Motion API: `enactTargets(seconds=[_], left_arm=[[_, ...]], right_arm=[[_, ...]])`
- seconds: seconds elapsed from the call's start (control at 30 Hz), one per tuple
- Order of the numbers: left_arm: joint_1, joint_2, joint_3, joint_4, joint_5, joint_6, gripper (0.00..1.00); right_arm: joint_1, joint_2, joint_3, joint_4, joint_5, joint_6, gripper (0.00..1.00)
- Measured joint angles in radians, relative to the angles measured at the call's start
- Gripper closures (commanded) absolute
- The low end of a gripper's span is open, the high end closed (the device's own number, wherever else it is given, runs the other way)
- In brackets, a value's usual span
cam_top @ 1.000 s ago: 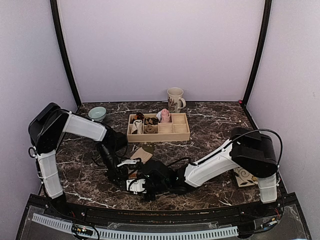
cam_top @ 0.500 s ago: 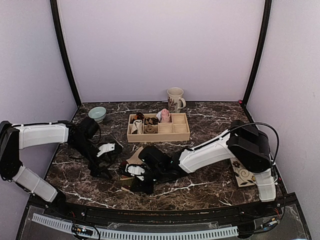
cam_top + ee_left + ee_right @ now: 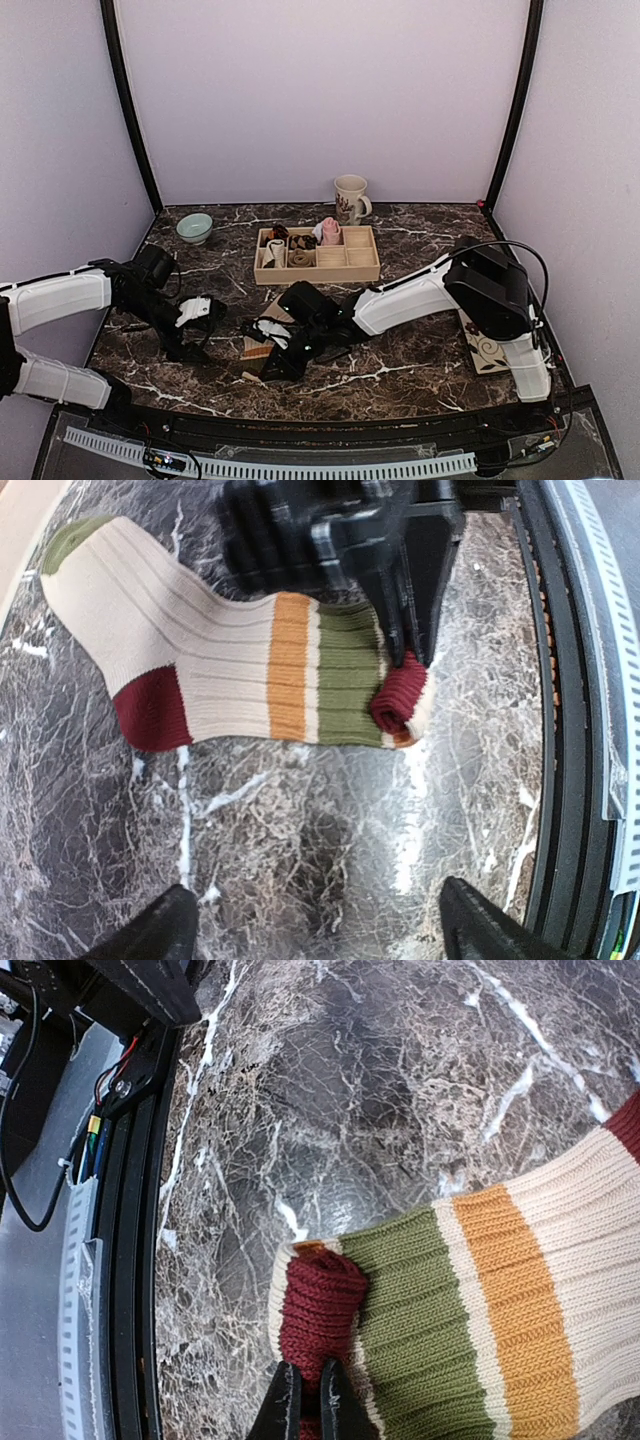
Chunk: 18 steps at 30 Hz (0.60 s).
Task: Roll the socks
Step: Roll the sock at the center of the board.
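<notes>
Marble table (image 3: 420, 372), wooden tray (image 3: 316, 274) at far centre. Striped cream sock (image 3: 200, 660) lies flat at near-centre, on the near side of the tray, its dark-red cuff (image 3: 318, 1300) rolled up at the near end. Right gripper (image 3: 308, 1385) is clenched on that rolled cuff; left gripper (image 3: 315, 915) hangs released over bare marble just left of the sock

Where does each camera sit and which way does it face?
Top external: above and behind, facing table and back wall; both arms show.
Left wrist: looks down on the sock; left gripper open below, right gripper at the cuff.
Right wrist: looks down past its shut fingers at the rolled cuff.
Shared: both wrist views show that cuff.
</notes>
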State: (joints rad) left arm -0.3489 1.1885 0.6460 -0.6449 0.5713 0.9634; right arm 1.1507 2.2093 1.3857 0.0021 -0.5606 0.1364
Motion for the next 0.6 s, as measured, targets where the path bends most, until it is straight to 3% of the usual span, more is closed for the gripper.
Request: enactTargets(seconds=[0.23, 0.43, 0.6], left_arm=[[-0.034, -0.124, -0.082, 0.003, 0.015, 0.137, 0.31], [-0.190, -0.225, -0.164, 0.068, -0.042, 0.221, 0.45], [-0.294, -0.238, -0.216, 0.215, -0.100, 0.224, 0.46]], right_arm=[[-0.024, 0.027, 0.036, -0.027, -0.063, 0.056, 1.00], [-0.052, 0.081, 0.121, -0.082, -0.125, 0.090, 1.00], [-0.062, 0.102, 0.140, -0.083, -0.169, 0.136, 1.00]])
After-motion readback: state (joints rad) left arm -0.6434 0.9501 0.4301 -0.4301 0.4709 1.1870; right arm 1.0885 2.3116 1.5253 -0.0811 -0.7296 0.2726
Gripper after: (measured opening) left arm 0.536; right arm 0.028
